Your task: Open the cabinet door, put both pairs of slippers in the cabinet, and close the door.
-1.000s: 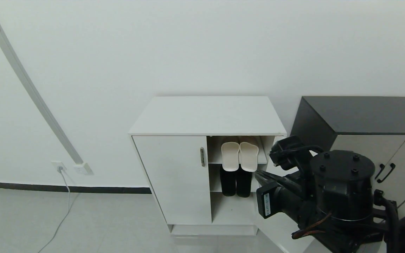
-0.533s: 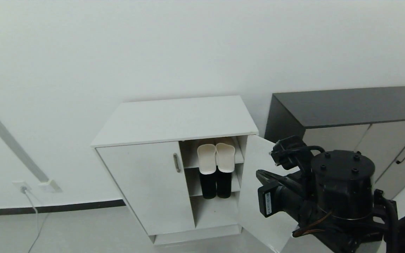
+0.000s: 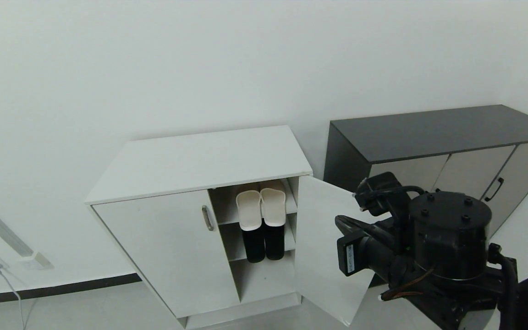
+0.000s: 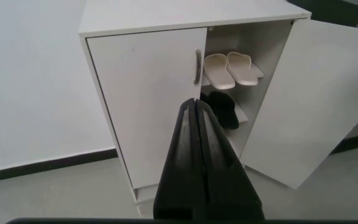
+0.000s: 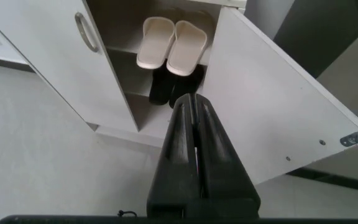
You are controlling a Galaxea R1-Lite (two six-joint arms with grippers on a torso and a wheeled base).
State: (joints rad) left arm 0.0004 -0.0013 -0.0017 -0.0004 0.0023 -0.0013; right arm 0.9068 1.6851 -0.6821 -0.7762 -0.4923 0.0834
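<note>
Head: white slippers [image 3: 261, 208] on the cabinet [image 3: 200, 160] top shelf, black slippers [image 3: 264, 245] one shelf below, right door [image 3: 323, 247] swung out | Left wrist: left gripper [image 4: 194, 104] clenched, empty, near the left door [image 4: 148, 93] | Right wrist: right gripper [image 5: 192, 99] clenched, empty; I'd press the right door near its free edge and sweep it flush.
</note>
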